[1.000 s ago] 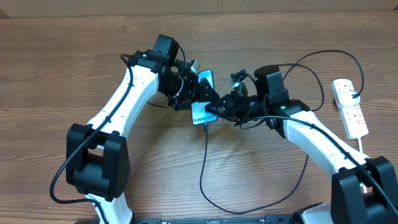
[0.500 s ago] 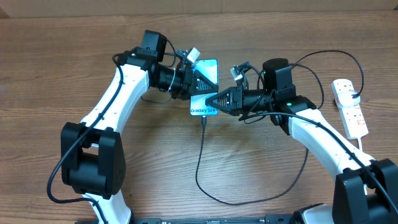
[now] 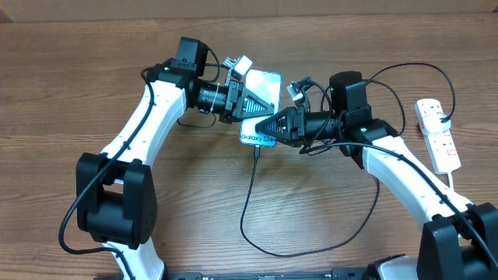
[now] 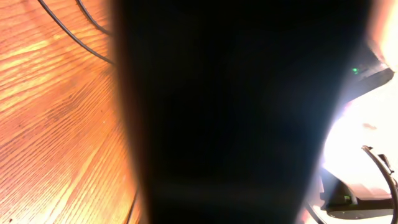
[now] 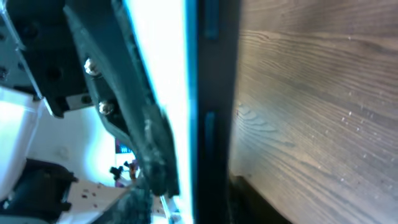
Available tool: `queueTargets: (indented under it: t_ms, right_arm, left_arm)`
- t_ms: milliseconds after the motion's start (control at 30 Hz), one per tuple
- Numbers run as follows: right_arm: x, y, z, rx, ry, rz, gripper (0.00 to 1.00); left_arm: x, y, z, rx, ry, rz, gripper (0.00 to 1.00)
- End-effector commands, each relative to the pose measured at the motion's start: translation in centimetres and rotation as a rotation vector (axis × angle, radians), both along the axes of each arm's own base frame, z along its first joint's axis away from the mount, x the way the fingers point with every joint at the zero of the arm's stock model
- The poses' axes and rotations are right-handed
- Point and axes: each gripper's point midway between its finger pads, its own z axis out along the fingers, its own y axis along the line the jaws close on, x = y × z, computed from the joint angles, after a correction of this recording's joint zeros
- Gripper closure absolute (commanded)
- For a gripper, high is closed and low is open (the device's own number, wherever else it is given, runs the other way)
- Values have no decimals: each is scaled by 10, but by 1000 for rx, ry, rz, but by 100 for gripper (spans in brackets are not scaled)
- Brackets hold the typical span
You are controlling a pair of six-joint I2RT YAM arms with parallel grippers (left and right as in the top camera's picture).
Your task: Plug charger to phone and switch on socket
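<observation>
The phone is held off the table at the middle, screen lit, "Galaxy" lettering at its lower end. My left gripper is shut on its left side; in the left wrist view the phone is a black slab that fills the middle of the frame and hides the fingers. My right gripper reaches in from the right, open, one finger on each side of the phone's edge, with a bright sliver beside the left finger. The charger hangs from the phone's lower edge; whether its tip is seated I cannot tell. The socket lies far right.
The charger's black cable loops across the near table, passes under the right arm and arcs to a black plug in the socket. The socket's white cord runs toward the front right. Both arm bases stand at the front edge.
The left gripper has shut on the phone and the right gripper's jaws have parted. The phone has tipped up and moved slightly right; the hanging cable swung a little left.
</observation>
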Motion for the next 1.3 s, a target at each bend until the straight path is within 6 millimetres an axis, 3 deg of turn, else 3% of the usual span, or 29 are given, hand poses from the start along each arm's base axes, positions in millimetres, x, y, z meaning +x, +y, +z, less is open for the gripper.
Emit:
queueTargets:
  t_ms: [0, 100, 400, 633, 733, 867, 1100, 1267]
  right_arm:
    - [6, -8, 5, 14, -37, -8, 44]
    - [6, -15, 11, 38, -59, 6, 32]
    - [-21, -17, 23, 127, -188, 161, 31]
    - [-37, -14, -2, 46, -194, 190, 26]
    - [-46, -8, -20, -45, -185, 205, 25]
    - [-58, 7, -29, -95, -196, 248, 26]
    - [-60, 22, -34, -138, -220, 253, 32]
    - [-50, 26, -25, -113, -204, 212, 32]
  left_arm:
    - [-1, -2, 7, -25, -55, -20, 96]
    - [-1, -2, 7, -33, -97, -30, 96]
    - [-2, -3, 9, -78, -286, -80, 96]
    - [-8, -4, 25, -191, -369, -118, 96]
    - [-7, -4, 25, -192, -375, -118, 96]
    - [-11, -5, 33, -244, -389, -130, 96]
    - [-13, -4, 44, -298, -315, -131, 96]
    - [-3, -1, 28, -168, -158, -68, 96]
